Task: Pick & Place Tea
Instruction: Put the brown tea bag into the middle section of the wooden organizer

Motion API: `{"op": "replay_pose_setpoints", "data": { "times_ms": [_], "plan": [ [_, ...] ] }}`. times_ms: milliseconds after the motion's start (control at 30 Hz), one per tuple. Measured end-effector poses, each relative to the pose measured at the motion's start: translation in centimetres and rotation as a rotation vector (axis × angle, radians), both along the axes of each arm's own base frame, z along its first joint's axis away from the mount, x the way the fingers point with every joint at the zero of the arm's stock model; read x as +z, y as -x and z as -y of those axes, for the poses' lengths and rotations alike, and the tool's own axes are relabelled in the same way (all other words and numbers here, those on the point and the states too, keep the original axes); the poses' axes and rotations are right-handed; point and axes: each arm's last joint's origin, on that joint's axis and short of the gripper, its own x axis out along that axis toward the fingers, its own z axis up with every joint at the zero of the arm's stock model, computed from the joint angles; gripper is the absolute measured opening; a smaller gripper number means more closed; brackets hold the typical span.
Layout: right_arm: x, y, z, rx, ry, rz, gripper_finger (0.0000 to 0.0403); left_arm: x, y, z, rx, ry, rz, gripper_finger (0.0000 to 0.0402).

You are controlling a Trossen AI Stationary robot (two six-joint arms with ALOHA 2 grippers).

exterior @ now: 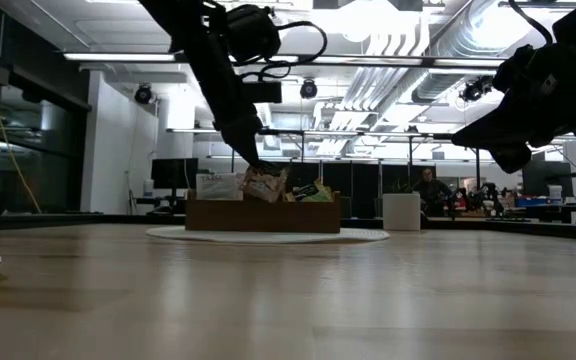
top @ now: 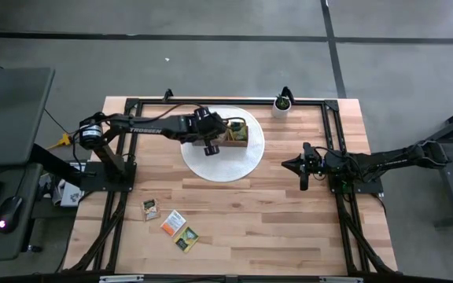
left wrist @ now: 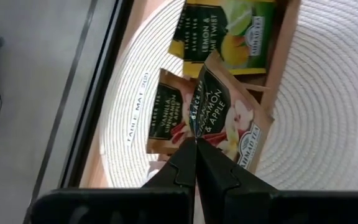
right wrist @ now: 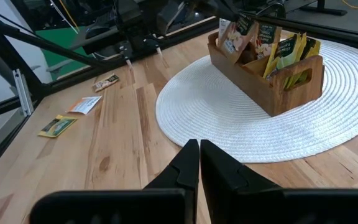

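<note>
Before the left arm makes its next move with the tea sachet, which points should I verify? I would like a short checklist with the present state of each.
1. Left end effector shut on the cinnamon and apple sachet, pinched at one corner: ok.
2. Sachet is over the wooden box, which stands on the white round mat: ok.
3. Which compartment lies under the sachet: cannot tell.
4. Right end effector shut, holding nothing, waiting to the right of the mat: ok.
5. Three sachets left on the table near its front-left part, not yet placed: not ok.
</note>
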Motion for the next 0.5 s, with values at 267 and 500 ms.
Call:
{"op": "replay_pose_setpoints", "data": {
  "times_ms": [267, 500],
  "plan": [
    [0.0, 0.0, 0.0, 0.000, 0.000, 0.000, 0.0012, 0.1, 0.2, -1.0, 0.021, -0.023, 0.002, 0.0000],
    [0.0, 0.0, 0.0, 0.000, 0.000, 0.000, 0.0012, 0.1, 0.2, -1.6, 0.005, 0.022, 0.032, 0.0000]
  ]
}}
